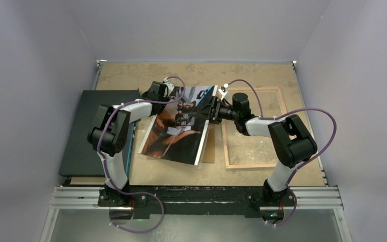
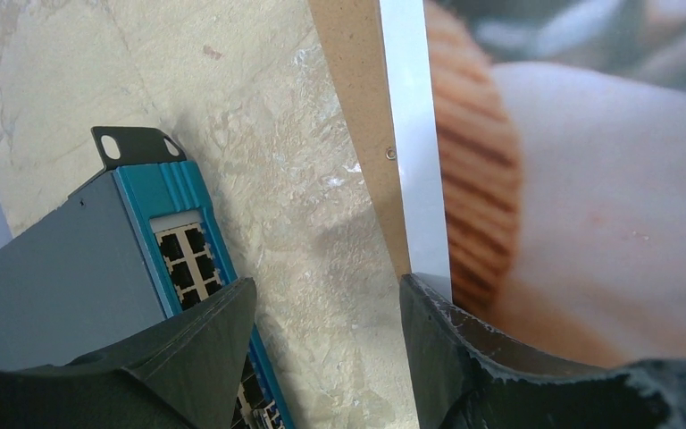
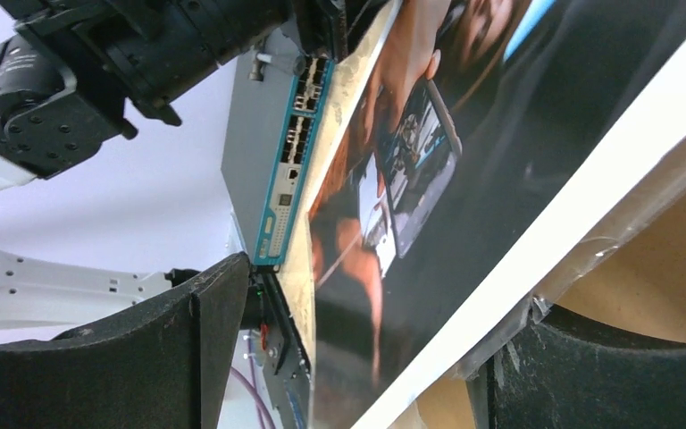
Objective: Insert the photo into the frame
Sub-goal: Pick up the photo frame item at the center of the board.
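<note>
Your photo [image 1: 176, 128] tilts just left of the frame [image 1: 249, 165]; your left claw [image 2: 327, 280] is open at its far corner, right claw [image 3: 391, 286] wide open astride its right edge.

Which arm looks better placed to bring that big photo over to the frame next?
Right, probably. The frame lies to the right, and the right gripper straddles the edge of the photo nearest it. The left gripper sits at the far edge, away from the frame.
</note>
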Motion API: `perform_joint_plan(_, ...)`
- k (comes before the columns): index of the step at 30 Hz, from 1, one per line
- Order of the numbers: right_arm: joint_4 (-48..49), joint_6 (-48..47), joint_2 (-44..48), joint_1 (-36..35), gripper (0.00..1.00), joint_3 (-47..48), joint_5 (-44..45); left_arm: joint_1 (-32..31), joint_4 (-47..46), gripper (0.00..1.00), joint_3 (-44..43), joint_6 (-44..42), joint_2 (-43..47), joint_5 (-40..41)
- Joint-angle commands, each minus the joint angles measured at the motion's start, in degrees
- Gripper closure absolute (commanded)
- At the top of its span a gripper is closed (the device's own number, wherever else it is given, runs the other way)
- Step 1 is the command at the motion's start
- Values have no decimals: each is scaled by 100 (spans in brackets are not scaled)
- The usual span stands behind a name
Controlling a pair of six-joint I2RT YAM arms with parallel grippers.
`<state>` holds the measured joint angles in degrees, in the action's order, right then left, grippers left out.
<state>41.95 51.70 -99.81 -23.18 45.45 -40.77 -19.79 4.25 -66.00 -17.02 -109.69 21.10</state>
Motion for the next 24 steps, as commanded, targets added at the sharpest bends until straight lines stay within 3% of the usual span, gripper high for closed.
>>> perform_joint_plan(1,46,-98,400,18,18,257,-273,-61,497,41,123,162,9,-403)
perform_joint_plan(5,-238,-224,721,71,22,271,-88,-61,495,41,41,146,-2,-326)
perform_joint_plan(14,-105,21,733,119,45,-37,286,-39,484,42,-63,-9,21,-87)
perform_joint_plan(24,118,239,465,204,54,-106,340,316,445,44,-111,-371,82,165)
